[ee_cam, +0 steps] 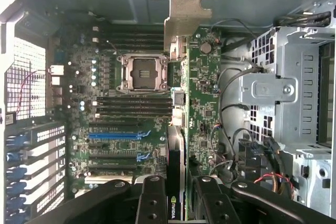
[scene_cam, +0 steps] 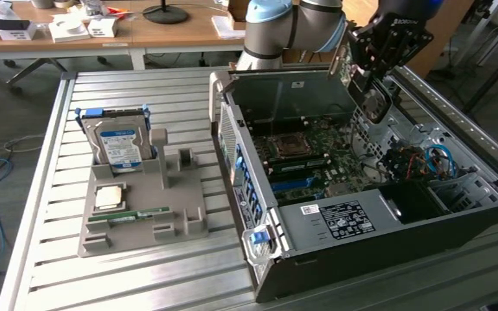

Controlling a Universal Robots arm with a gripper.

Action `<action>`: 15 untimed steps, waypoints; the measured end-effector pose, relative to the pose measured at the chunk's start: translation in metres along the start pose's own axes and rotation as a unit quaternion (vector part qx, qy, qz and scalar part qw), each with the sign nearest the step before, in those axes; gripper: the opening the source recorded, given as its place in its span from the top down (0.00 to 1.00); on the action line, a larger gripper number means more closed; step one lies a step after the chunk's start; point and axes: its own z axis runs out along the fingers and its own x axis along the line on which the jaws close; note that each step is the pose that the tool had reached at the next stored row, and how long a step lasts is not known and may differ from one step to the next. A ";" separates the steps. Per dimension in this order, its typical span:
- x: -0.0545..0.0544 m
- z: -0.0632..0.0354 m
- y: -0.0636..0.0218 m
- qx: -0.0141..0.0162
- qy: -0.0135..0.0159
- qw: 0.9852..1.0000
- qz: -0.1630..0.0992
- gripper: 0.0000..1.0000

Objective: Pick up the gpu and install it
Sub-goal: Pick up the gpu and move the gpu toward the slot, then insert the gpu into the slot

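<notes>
In the exterior view the arm [scene_cam: 288,26] runs out past the top edge of the frame. At upper right the gripper [scene_cam: 375,70] covers the near end of the gpu [scene_cam: 375,103], so the contact itself is hidden. The print on the hard drive [scene_cam: 119,144] label is too small to read, and the small items on the far tabletop [scene_cam: 179,35] along the top edge are too small to identify.

In the wrist view the gripper [ee_cam: 181,198] is cut off by the picture's edge. The gpu [ee_cam: 202,103] shows edge-on and hides a strip of the motherboard [ee_cam: 131,124] behind it. The drive cage [ee_cam: 283,87] is clipped at the picture's edge.
</notes>
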 end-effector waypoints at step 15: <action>0.000 0.0007 0.0000 0.000 0.000 1.000 0.000 0.74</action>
